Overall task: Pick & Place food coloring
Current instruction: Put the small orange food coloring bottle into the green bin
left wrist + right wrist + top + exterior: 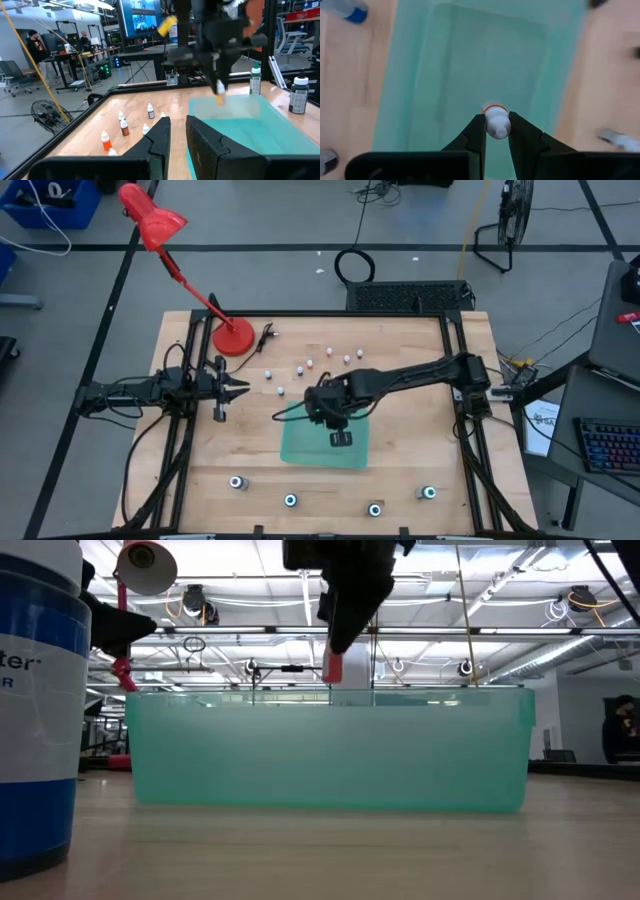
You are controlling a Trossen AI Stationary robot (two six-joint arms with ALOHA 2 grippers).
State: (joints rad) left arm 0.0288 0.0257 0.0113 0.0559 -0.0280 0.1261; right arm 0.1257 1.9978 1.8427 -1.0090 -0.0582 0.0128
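Fig. legend, as seen from my own two arms. My right gripper [497,131] hangs over the green bin [300,448], fingers clamped on one small food-coloring bottle [496,121], pinched by its white cap with the red-orange end pointing down toward the bin floor; held this way, I judge, so it drops straight in w/o hitting a wall. In the low view the same bottle [333,667] sits above the bin's near wall [330,755], not yet inside. The bin is translucent and looks to hold nothing so far. Remaining small bottles [311,364] lie scattered on the table [420,460] beyond the bin, toward the red lamp [232,337], well apart from one another; a few show upright in my left wrist view [125,126]. Four larger dark bottles w/ teal tops [290,500] stand in a row near the table edge on the bin's other side. My left gripper [240,389] waits off the bin's side nearest the lamp, fingers nearly shut and gripping nothing. Judged step: release over bin; task is early, most bottles still out.
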